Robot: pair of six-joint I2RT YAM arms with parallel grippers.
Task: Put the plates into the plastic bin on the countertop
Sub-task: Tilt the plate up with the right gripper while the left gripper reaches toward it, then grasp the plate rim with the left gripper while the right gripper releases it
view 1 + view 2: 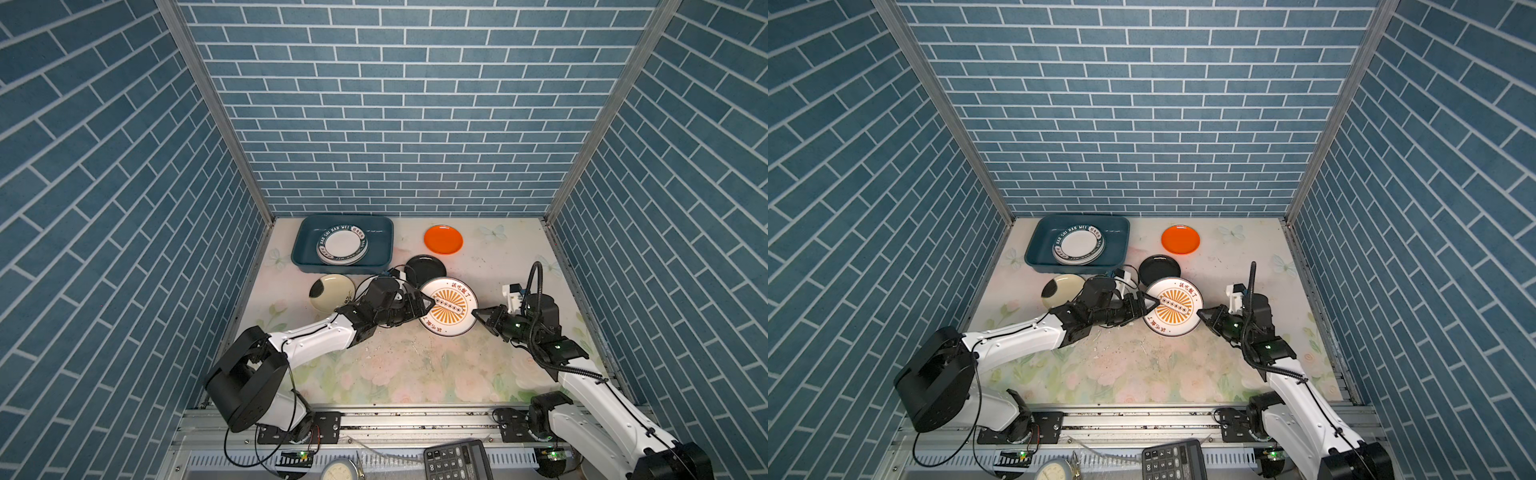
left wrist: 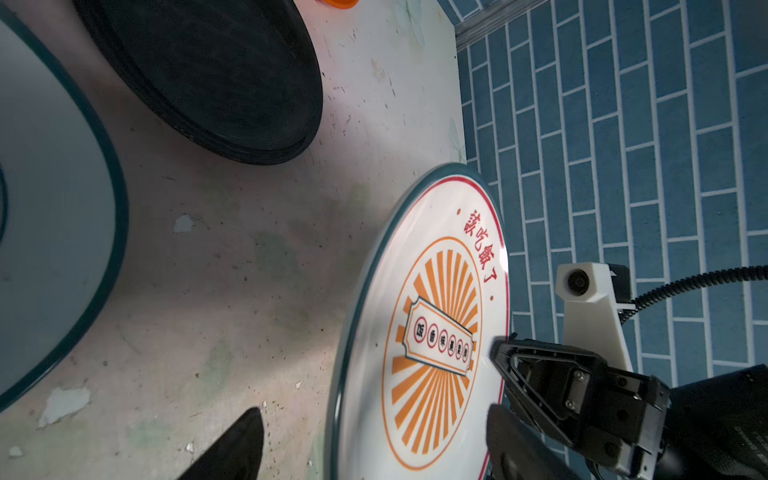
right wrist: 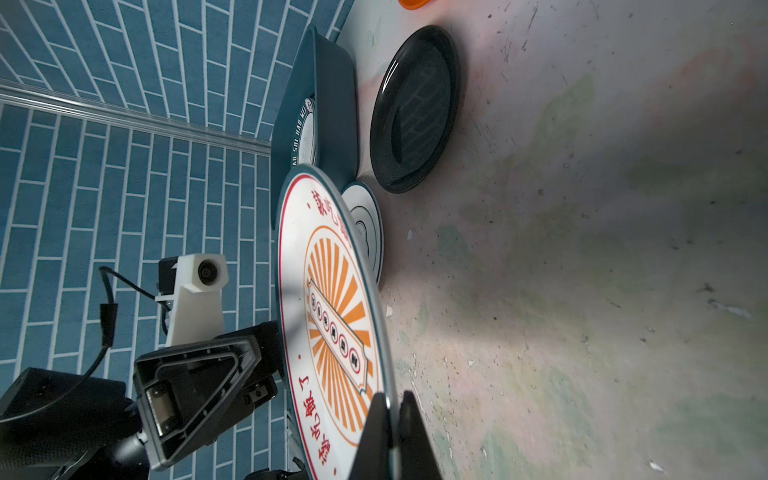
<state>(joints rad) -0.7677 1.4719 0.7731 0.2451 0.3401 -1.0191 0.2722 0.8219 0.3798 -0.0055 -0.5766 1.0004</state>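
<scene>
Right claw: jaws clamped on the rim of the sunburst plate, one finger on its printed face, the other under it. In the right wrist view the plate appears lifted clear of the countertop, with a shadow beneath.

Left claw: jaws apart, straddling the rim opposite the right claw; the left wrist view shows one finger over the printed face and one well outside the edge, neither pressing.

Positions relative to the left claw:
- teal-rimmed white plate: flat on the countertop, under the wrist, mostly covered in both top views.
- cream plate: beside the forearm, on the side away from the right claw.
- black plate: just beyond the fingertips toward the back wall.
- orange plate: farther back, well apart.
- plastic bin: past the wrist at the back wall, with a stack of plates inside.
</scene>
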